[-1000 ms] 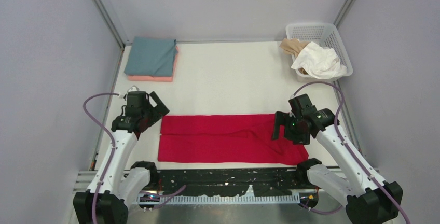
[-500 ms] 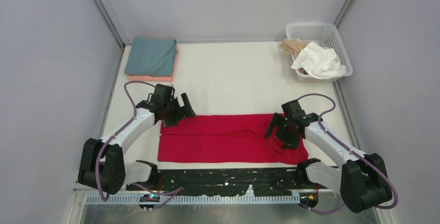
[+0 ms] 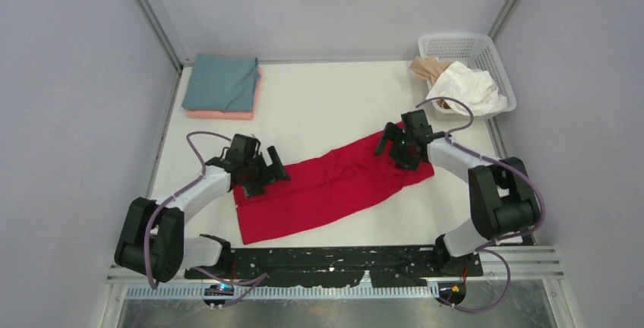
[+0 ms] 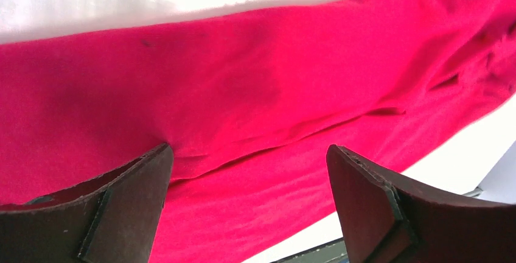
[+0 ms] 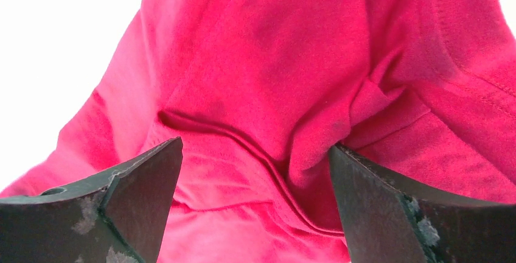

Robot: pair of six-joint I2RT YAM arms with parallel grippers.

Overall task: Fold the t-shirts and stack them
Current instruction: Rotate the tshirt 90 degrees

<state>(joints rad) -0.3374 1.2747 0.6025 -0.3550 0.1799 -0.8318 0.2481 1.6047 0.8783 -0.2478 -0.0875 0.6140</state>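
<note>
Top view: the red t-shirt (image 3: 326,184), folded into a long soft band, lies diagonally on the white table (image 3: 326,108), near-left to far-right. The left gripper (image 3: 262,170) sits over its left end and the right gripper (image 3: 395,142) over its right end. A folded grey-teal t-shirt (image 3: 220,81) lies on a salmon pink t-shirt (image 3: 228,114) at far left. The white t-shirt (image 3: 467,89) and beige t-shirt (image 3: 427,66) sit crumpled in the lattice basket (image 3: 486,51).

Left wrist: jaws spread wide, with creased red cloth beneath.

Right wrist: jaws likewise released, over a stitched, puckered fold.
</note>
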